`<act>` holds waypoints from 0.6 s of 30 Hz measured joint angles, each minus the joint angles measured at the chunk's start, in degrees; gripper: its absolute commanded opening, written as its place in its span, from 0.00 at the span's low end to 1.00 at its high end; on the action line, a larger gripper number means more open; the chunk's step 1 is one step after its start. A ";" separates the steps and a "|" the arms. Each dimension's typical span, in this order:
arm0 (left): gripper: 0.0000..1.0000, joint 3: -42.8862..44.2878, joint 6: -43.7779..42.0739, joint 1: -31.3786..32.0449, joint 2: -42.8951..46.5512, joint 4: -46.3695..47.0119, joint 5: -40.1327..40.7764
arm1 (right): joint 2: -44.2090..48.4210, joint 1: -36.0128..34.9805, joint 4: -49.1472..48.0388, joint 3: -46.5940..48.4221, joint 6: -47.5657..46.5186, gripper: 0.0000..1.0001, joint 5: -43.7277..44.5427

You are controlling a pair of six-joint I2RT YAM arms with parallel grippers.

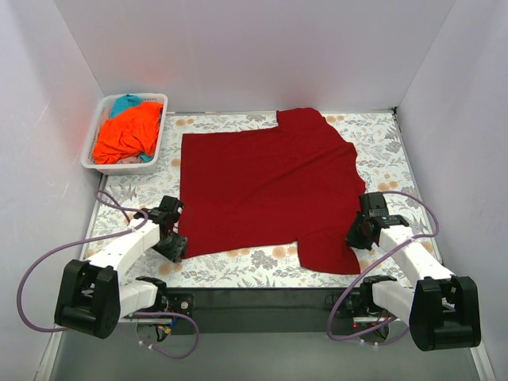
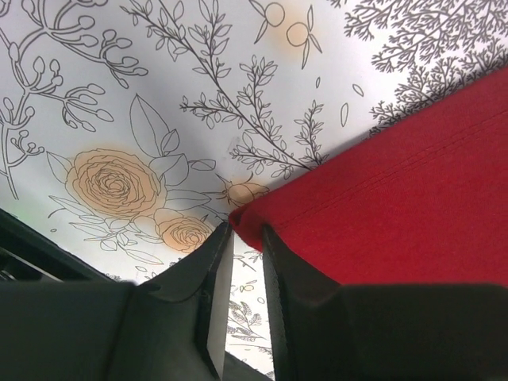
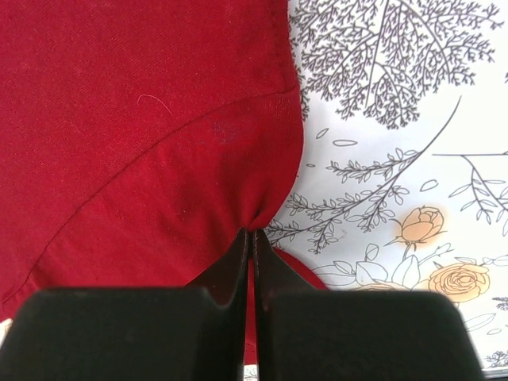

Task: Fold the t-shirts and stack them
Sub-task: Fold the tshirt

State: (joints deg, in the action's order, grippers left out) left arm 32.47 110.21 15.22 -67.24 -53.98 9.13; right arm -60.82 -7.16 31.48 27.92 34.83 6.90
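Note:
The dark red t-shirt lies spread flat on the floral tablecloth. My left gripper is at its near left hem corner. In the left wrist view the jaws stand a narrow gap apart, with the shirt's corner just at their tips. My right gripper is at the shirt's right edge by the near sleeve. In the right wrist view it is shut, pinching a puckered fold of the red cloth. The orange t-shirt and the teal t-shirt lie in the basket.
The white slotted basket stands at the far left corner of the table. White walls enclose the table on the left, back and right. A black strip runs along the near edge between the arm bases.

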 measured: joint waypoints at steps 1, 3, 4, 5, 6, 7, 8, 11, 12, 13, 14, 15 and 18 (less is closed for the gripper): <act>0.11 -0.15 0.22 0.00 0.31 -0.02 0.00 | 0.35 0.00 0.04 -0.22 0.09 0.01 -0.20; 0.03 -0.44 0.63 0.02 0.90 -0.04 -0.09 | 1.05 0.00 0.09 -0.59 0.28 0.01 -0.50; 0.00 -0.57 0.74 0.02 1.20 0.00 -0.17 | 1.31 0.00 0.15 -0.70 0.35 0.01 -0.66; 0.00 -0.70 0.83 0.02 1.51 0.00 -0.17 | 1.49 0.00 0.39 -0.72 0.42 0.01 -0.74; 0.00 -0.76 0.87 0.02 1.77 0.00 -0.17 | 1.62 0.00 0.55 -0.74 0.55 0.01 -0.94; 0.00 -0.81 0.85 0.02 1.90 0.00 -0.17 | 1.79 0.00 0.70 -0.74 0.59 0.01 -1.07; 0.00 -0.83 0.83 0.02 2.05 -0.04 -0.17 | 2.08 0.00 0.96 -0.74 0.68 0.01 -1.14; 0.00 -0.66 0.72 0.02 3.26 -0.50 -0.07 | 3.82 0.00 1.73 -0.74 0.96 0.01 -1.53; 0.00 -0.28 0.59 0.02 4.20 -1.22 0.09 | 4.66 0.00 1.95 -0.72 1.01 0.01 -1.62; 0.00 0.48 0.55 0.02 5.20 -2.19 0.20 | 5.55 0.00 2.19 -0.72 1.03 0.01 -1.75; 0.00 1.57 0.50 0.02 6.21 -3.08 0.39 | 6.51 0.00 2.51 -0.70 1.05 0.01 -1.81; 0.00 2.84 0.39 0.02 7.17 -3.76 0.59 | 7.43 0.00 2.97 -0.66 1.09 0.01 -1.99; 0.00 6.60 0.28 0.02 9.22 -5.40 0.72 | 9.42 0.00 4.90 0.39 1.29 0.01 -2.21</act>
State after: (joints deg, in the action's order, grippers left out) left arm 39.07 110.50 15.25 -58.02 -59.37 9.85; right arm -51.40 -7.16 36.38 28.32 36.12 4.69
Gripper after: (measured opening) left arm 0.014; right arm 0.023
